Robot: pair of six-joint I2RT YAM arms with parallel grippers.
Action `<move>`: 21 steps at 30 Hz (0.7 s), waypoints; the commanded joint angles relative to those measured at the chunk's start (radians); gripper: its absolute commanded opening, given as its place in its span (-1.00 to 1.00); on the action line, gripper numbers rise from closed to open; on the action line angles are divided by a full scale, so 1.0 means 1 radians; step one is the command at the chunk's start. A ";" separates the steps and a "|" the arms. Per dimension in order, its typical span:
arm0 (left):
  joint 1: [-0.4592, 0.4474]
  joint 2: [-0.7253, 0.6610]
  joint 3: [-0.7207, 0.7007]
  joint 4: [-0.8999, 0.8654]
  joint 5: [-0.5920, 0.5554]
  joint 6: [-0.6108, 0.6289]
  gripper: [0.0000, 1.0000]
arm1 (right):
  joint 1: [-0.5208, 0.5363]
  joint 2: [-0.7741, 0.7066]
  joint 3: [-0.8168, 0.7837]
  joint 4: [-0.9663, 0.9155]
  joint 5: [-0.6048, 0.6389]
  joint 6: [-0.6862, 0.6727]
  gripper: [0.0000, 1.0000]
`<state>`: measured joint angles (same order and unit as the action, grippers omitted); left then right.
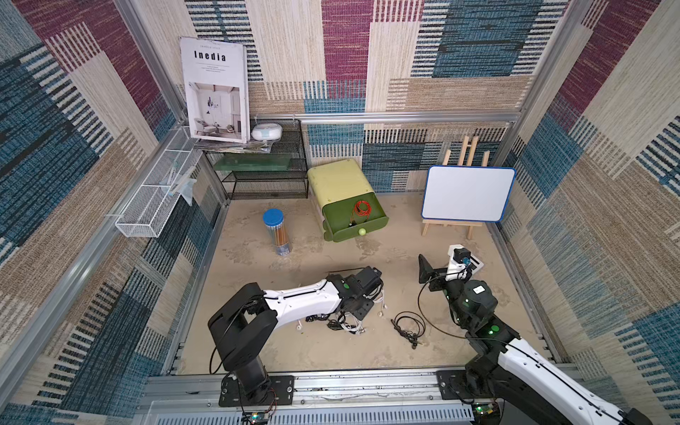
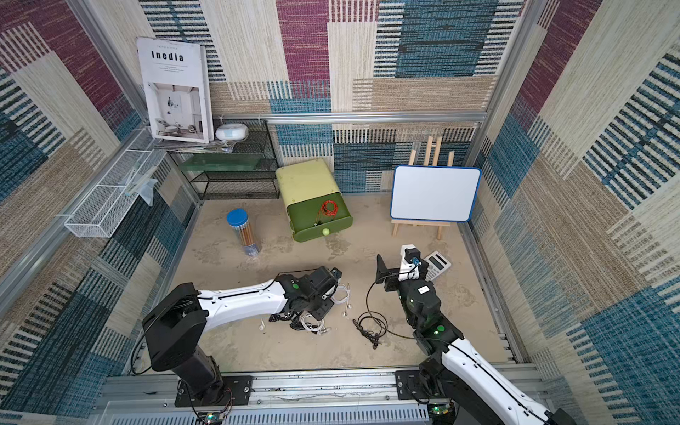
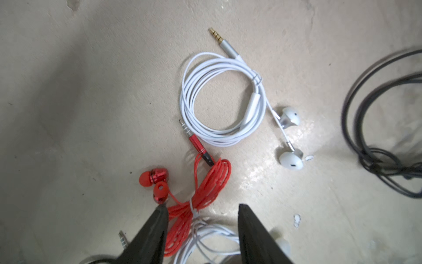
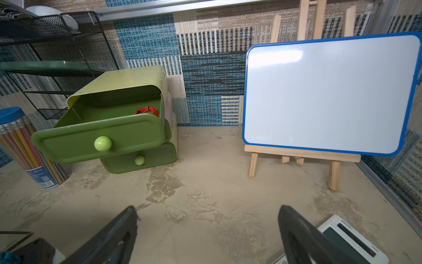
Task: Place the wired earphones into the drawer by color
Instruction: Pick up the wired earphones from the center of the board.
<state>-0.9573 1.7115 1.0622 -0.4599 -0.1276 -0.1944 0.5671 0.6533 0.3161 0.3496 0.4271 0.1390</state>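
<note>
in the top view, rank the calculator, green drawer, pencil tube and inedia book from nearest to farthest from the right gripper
From the right gripper, in a top view:
1. Calculator: just beside it, on the table at its right.
2. Green drawer: pulled open, toward the back, centre.
3. Pencil tube: further to the left, standing on the table.
4. Inedia book: propped on the mesh shelf in the far left corner.

Left tool points down, jaws seemingly half parted; right tool faces forward, jaws wide.
</note>
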 commanded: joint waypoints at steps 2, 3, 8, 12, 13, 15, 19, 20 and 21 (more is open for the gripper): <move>-0.003 0.023 0.003 -0.025 -0.010 0.002 -0.02 | 0.001 -0.001 -0.002 0.027 0.015 0.005 0.99; -0.003 0.028 0.001 -0.025 -0.013 0.000 -0.03 | 0.001 -0.001 -0.002 0.026 0.013 0.006 0.99; -0.003 0.049 0.003 -0.021 -0.016 -0.001 -0.09 | 0.000 -0.004 -0.003 0.026 0.013 0.006 0.99; -0.003 0.072 0.017 -0.027 -0.020 0.006 -0.19 | 0.001 -0.013 -0.005 0.024 0.015 0.007 0.99; -0.003 0.078 0.021 -0.028 -0.023 0.007 -0.22 | 0.001 -0.015 -0.005 0.024 0.016 0.007 0.99; -0.003 0.086 0.024 -0.031 -0.027 0.010 -0.28 | 0.000 -0.020 -0.008 0.025 0.016 0.008 0.99; -0.003 0.091 0.023 -0.028 -0.040 0.010 -0.35 | 0.001 -0.023 -0.009 0.028 0.016 0.007 0.99; -0.003 0.091 0.023 -0.029 -0.045 0.010 -0.36 | 0.001 -0.023 -0.009 0.028 0.016 0.008 0.99; -0.003 0.091 0.022 -0.029 -0.050 0.009 -0.38 | 0.001 -0.022 -0.009 0.028 0.016 0.007 0.99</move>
<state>-0.9588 1.8008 1.0809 -0.4728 -0.1520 -0.1902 0.5671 0.6327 0.3080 0.3496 0.4335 0.1417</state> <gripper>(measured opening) 0.317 0.993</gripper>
